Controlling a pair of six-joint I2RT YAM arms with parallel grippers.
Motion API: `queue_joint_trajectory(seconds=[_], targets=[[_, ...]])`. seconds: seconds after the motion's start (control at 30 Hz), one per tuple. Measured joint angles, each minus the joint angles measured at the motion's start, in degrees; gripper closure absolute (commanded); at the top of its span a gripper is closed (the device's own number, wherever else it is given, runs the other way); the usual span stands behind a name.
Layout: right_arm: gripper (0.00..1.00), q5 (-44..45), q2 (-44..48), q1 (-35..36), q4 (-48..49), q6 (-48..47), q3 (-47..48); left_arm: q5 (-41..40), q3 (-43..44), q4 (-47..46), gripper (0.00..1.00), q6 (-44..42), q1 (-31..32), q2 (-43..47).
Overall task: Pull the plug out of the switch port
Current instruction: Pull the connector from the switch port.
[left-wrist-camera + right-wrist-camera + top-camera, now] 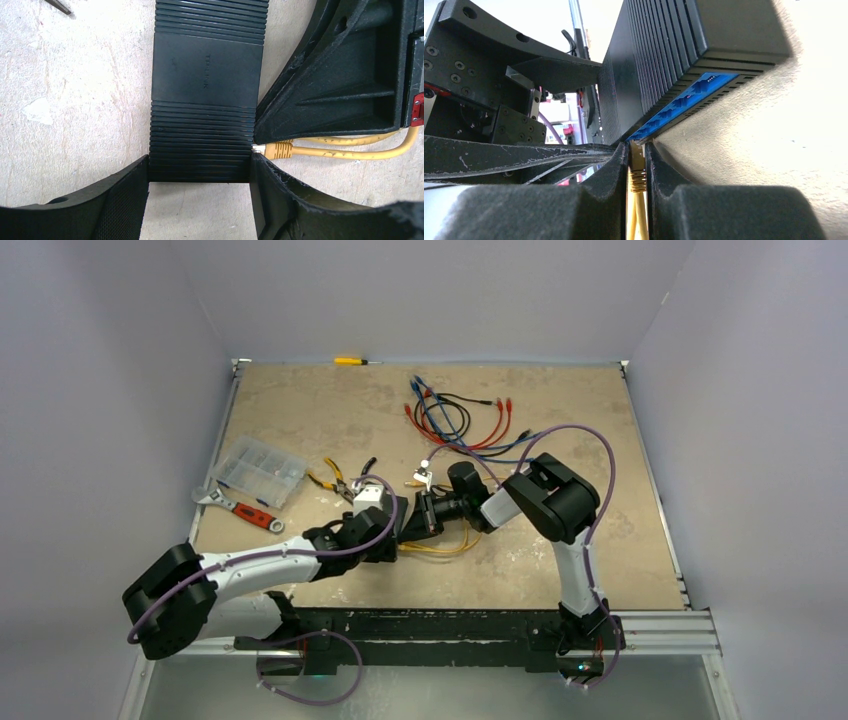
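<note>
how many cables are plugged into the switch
1: a yellow plug in the switch, at the end the left claw holds, pinched in the right claw. Farther ports partly hidden.

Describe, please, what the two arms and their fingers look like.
Both the left arm and the right arm have white links between bulky black joint housings, each trailed by a loose purple cable. The left fingers and right fingers are black, broad and curved, with rough-textured pads.

One switch point(207, 100), one plug point(272, 149), maybe five cables point(450, 425)
</note>
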State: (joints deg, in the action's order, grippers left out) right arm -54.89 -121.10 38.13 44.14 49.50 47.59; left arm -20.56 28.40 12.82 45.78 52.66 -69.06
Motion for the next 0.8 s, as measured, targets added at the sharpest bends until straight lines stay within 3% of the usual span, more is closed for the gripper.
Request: queue_joint_trajectory(seconds=[0.8], targets=[[1.00, 6.14, 5.20, 0.66, -12.63, -10.27, 1.33, -3.02, 2.80, 2.86, 1.00, 2.91, 0.72, -3.32]])
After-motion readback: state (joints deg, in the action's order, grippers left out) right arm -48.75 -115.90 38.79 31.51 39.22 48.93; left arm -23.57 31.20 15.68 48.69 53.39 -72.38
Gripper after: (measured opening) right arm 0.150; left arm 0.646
